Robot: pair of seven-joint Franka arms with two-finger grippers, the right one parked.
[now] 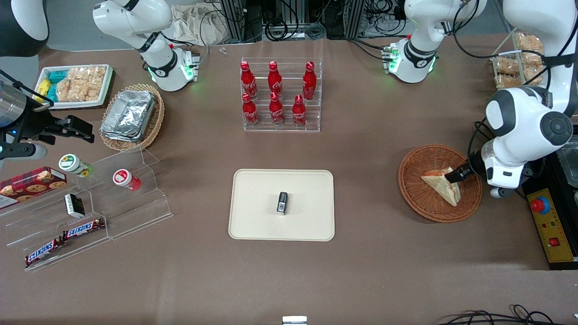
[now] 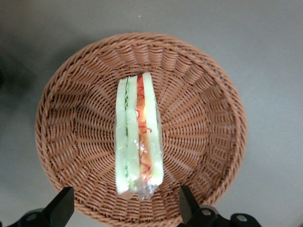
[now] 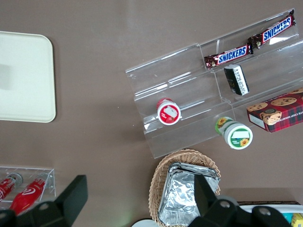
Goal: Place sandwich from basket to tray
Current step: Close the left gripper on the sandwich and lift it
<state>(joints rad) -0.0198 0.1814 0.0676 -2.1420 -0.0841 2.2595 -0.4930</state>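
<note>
The sandwich [image 1: 445, 185], a plastic-wrapped wedge of pale bread with red-orange filling [image 2: 138, 132], lies in the round reddish-brown basket [image 1: 424, 203] toward the working arm's end of the table. My gripper [image 1: 456, 175] hovers low over the basket's edge at the sandwich's wide end. It is open: the two black fingers [image 2: 64, 204] stand wide apart on either side of the sandwich's end, touching nothing. The wrist view looks straight down into the basket [image 2: 203, 118], with the gripper [image 2: 125, 207] above the weave. The cream tray [image 1: 262, 221] lies at the table's middle with a small black object [image 1: 282, 202] on it.
A clear rack of red cola bottles [image 1: 280, 97] stands farther from the front camera than the tray. Toward the parked arm's end are a tan basket of foil containers [image 1: 133, 116], a white snack tray [image 1: 76, 85] and an acrylic stand [image 1: 90, 203]. A yellow control box [image 1: 548, 225] lies beside the basket.
</note>
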